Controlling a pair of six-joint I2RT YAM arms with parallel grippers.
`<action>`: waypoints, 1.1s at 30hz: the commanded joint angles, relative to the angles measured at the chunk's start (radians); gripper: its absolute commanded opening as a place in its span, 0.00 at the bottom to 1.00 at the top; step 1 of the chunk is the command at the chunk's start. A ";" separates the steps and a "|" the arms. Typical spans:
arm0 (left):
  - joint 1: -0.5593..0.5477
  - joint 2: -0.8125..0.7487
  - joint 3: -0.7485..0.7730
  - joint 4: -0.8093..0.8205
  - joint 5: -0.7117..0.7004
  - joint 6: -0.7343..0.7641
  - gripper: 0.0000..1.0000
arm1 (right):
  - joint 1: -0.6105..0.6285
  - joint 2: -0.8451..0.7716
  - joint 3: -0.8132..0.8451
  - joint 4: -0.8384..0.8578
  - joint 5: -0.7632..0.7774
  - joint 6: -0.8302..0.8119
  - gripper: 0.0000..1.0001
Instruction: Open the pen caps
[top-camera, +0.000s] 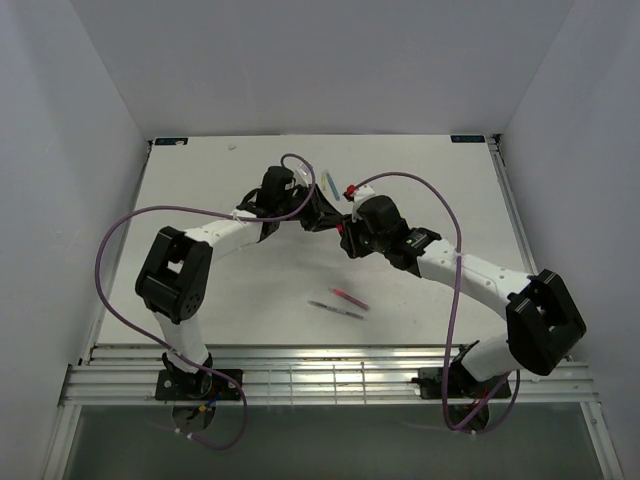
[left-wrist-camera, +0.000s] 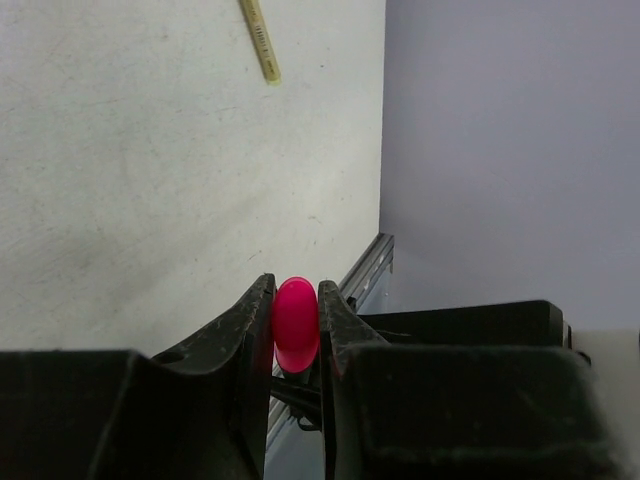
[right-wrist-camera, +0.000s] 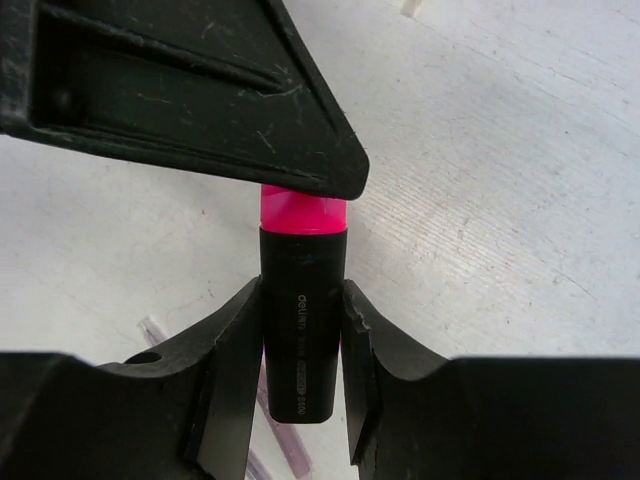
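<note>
A highlighter with a black barrel (right-wrist-camera: 303, 320) and a pink cap (right-wrist-camera: 303, 212) is held in the air between my two grippers over the middle of the table. My left gripper (left-wrist-camera: 296, 292) is shut on the pink cap (left-wrist-camera: 296, 325). My right gripper (right-wrist-camera: 303, 295) is shut on the black barrel, with the cap still seated on it. In the top view the left gripper (top-camera: 322, 215) and right gripper (top-camera: 350, 230) meet tip to tip, and the highlighter is mostly hidden between them.
A pink pen (top-camera: 350, 298) and a thin grey pen (top-camera: 336, 309) lie on the table in front of the grippers. Pale blue and yellow pens (top-camera: 330, 183) lie behind them; the yellow one shows in the left wrist view (left-wrist-camera: 259, 40). Grey walls surround the table.
</note>
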 joint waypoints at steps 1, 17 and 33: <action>0.044 -0.092 -0.011 0.216 0.009 -0.017 0.00 | -0.060 -0.026 -0.049 -0.095 -0.218 -0.052 0.08; 0.156 -0.230 -0.240 0.460 0.114 -0.033 0.00 | -0.273 -0.050 -0.201 0.175 -0.868 0.057 0.08; 0.176 -0.279 -0.223 0.103 -0.249 -0.070 0.00 | -0.051 -0.138 -0.175 -0.089 -0.019 -0.065 0.08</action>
